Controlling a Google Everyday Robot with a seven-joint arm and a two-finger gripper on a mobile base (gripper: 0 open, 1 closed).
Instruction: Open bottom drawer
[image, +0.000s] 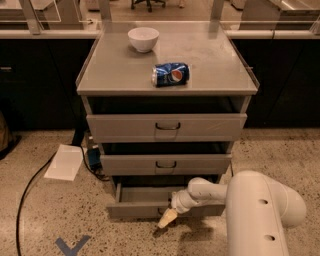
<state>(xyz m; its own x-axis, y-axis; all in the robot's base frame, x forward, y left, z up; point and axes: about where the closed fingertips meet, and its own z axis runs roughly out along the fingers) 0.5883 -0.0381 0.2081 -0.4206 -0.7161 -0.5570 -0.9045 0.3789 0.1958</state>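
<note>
The bottom drawer (140, 204) is the lowest of three grey metal drawers in a cabinet. It stands pulled out a short way, with its plain grey tray (145, 194) showing behind the front panel. My gripper (167, 217) is at the middle of that front panel, where the handle sits; the handle is hidden behind it. My white arm (260, 215) reaches in from the lower right. The middle drawer (165, 164) and the top drawer (167, 127) are above it, each with a dark loop handle.
A white bowl (143, 38) and a blue soda can on its side (170, 74) rest on the cabinet top (210, 60). A sheet of paper (64, 162), a black cable (30, 185) and a small blue device (94, 157) lie left of the cabinet. Blue tape marks the floor (72, 246).
</note>
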